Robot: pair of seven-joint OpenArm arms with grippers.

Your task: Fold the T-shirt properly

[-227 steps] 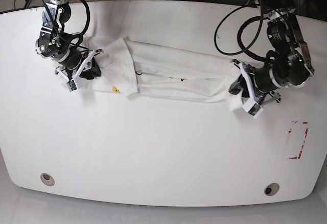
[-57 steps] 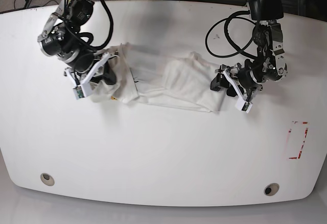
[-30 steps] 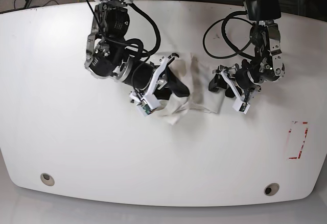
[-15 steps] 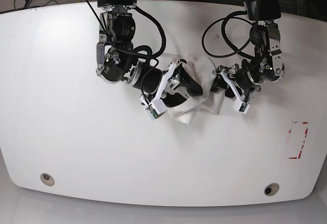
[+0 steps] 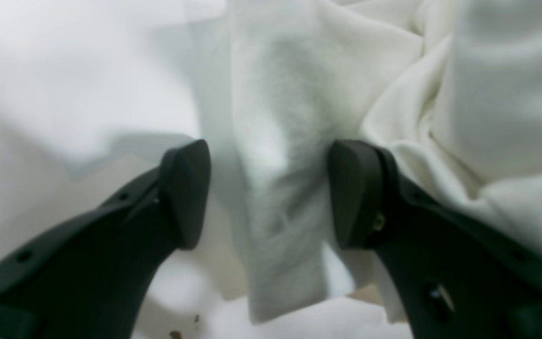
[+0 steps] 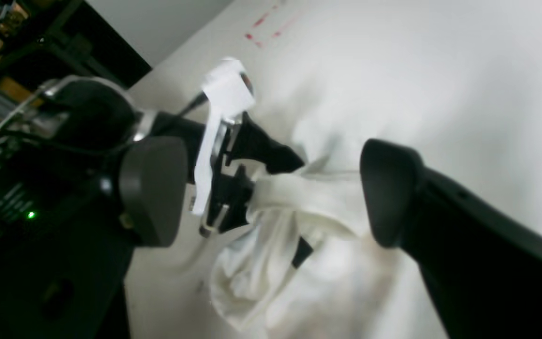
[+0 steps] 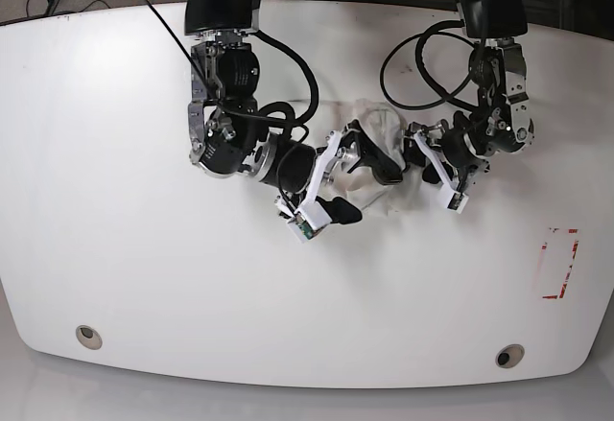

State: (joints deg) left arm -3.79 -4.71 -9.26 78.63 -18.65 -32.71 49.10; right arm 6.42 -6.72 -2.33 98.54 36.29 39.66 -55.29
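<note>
T-shirt [image 7: 376, 157] bunched mid-tabletop between both hands

Its crumpled white edges lie between the right hand [image 7: 347, 183], fingers spread wide with nothing between them, and the left hand [image 5: 269, 193], whose parted fingers straddle a hanging fold. The white tabletop [image 7: 115, 248] spreads bare toward every rim.

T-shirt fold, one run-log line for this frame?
T-shirt: bunched mid-table, unfolded | right end effector: open over shirt, nothing held | left end effector: jaws apart, astride a cloth fold | fold: not done
</note>
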